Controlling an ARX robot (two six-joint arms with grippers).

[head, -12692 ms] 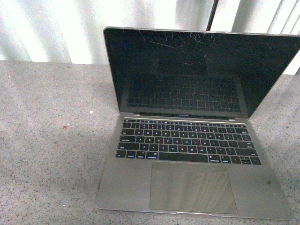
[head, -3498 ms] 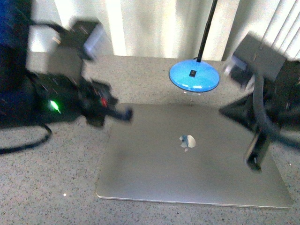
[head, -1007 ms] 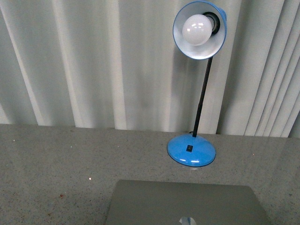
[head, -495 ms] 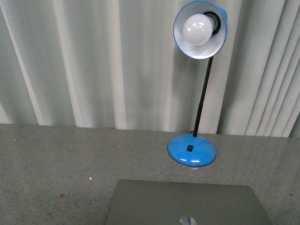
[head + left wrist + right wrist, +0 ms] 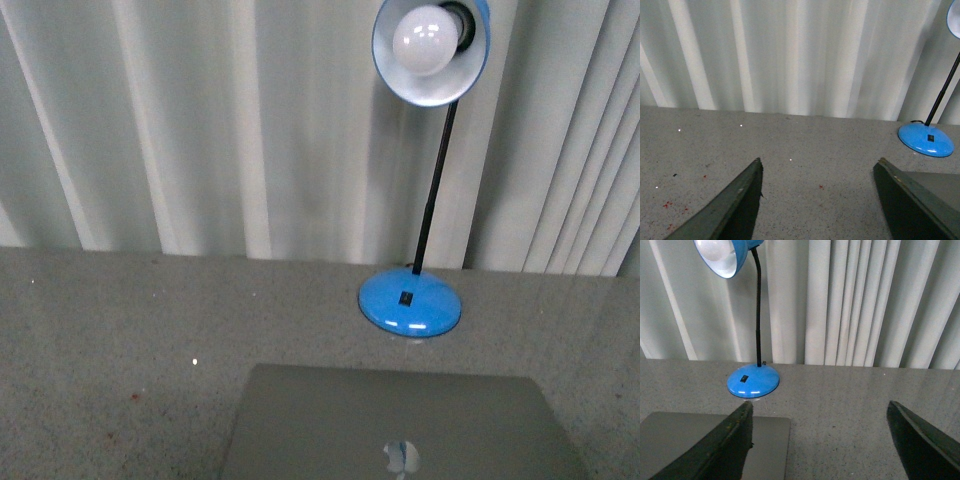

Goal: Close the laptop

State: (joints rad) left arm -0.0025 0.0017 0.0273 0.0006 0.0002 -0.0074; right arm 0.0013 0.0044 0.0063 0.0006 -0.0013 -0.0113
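Laptop (image 5: pixel 400 425) is lying shut at bottom centre on our desk (image 5: pixel 120 330) while we are holding left pincer (image 5: pixel 817 200) and right pincer (image 5: pixel 820 440) spread apart.

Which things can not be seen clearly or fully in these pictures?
- Laptop: front view's lower edge cuts off its near part; a left gripper finger and a right gripper finger cover parts.
- Lamp: head top cut off in front view.
- Laptop's screen and keys: hidden under the shut lid.

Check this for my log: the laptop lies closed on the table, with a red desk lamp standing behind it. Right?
Not quite: the lamp is blue, not red, as the front view shows. The laptop does lie closed on the table, with the lamp behind it.
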